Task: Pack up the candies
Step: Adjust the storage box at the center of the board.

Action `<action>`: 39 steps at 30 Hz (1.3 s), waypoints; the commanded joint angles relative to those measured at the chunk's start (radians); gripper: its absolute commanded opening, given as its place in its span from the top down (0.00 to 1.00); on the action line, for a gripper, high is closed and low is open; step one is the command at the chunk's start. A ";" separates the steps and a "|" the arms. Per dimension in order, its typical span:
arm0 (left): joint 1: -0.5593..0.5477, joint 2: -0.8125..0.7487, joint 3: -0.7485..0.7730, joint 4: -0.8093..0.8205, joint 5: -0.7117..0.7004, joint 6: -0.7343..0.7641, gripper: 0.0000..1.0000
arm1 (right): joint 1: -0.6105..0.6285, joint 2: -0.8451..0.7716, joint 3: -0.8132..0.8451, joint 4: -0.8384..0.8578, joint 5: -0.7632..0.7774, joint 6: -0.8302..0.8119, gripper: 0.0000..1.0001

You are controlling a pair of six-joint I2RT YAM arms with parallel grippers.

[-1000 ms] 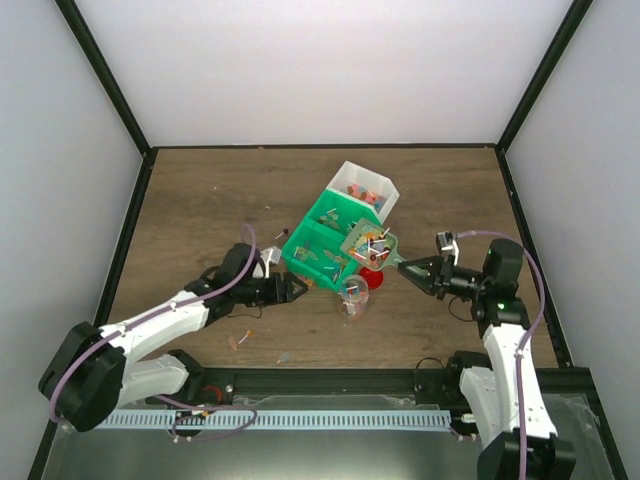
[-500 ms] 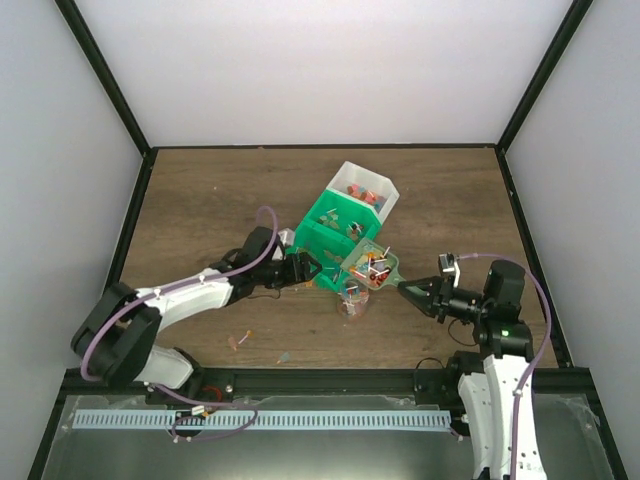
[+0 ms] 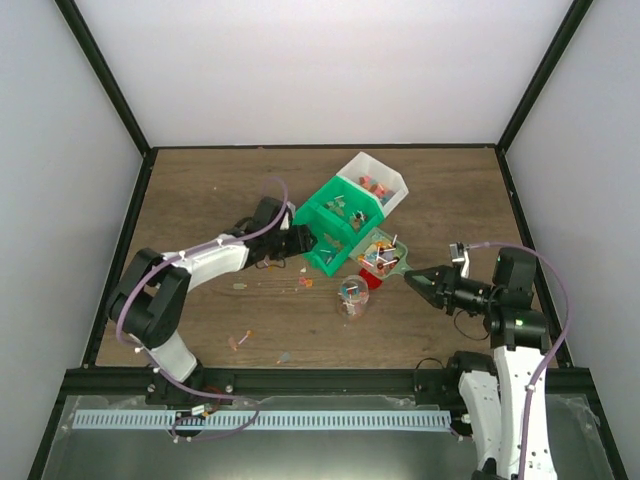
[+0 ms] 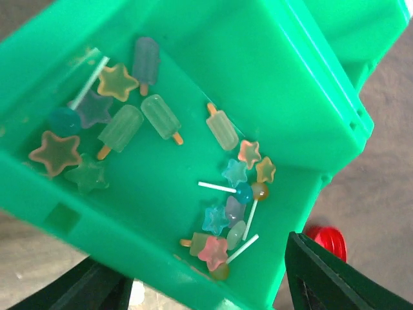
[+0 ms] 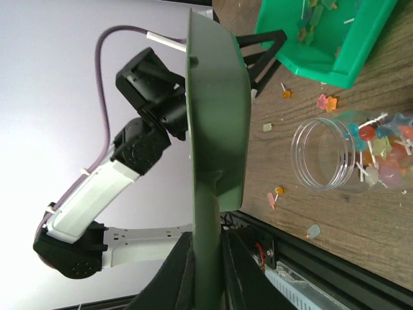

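Small mixed-colour candies (image 4: 226, 219) lie in a tilted green bin (image 3: 322, 212); more fill the white bin (image 3: 385, 176) behind it. My left gripper (image 3: 303, 242) is open at the green bin's near corner, its fingers (image 4: 322, 274) either side of the bin wall (image 4: 116, 242). My right gripper (image 3: 425, 282) is shut on the handle of a green scoop (image 3: 380, 252), which carries several candies just behind the clear jar (image 3: 352, 297). In the right wrist view the scoop (image 5: 216, 116) shows edge on and the jar (image 5: 322, 155) holds some candies (image 5: 381, 145).
A red lid (image 3: 372, 279) lies next to the jar. Loose candies are scattered on the wooden table, some near the green bin (image 3: 305, 284) and some toward the front (image 3: 240, 340). The black frame rail (image 3: 320, 378) runs along the near edge.
My left gripper has reached forward to the green bin, and both bins have swung back and to the right. My right arm has stayed nearly still with the scoop.
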 commanded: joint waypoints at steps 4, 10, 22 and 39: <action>0.026 0.108 0.271 -0.216 -0.160 0.147 0.40 | -0.010 0.044 0.069 -0.044 0.010 -0.079 0.99; 0.055 0.309 0.540 -0.436 -0.215 0.294 0.50 | -0.011 0.055 0.073 -0.052 0.011 -0.087 0.99; 0.073 0.345 0.630 -0.578 -0.240 0.145 0.35 | -0.011 0.090 0.072 -0.030 0.014 -0.091 0.99; 0.099 0.495 0.812 -0.653 -0.171 0.319 0.72 | -0.010 0.132 0.100 -0.033 0.017 -0.106 0.99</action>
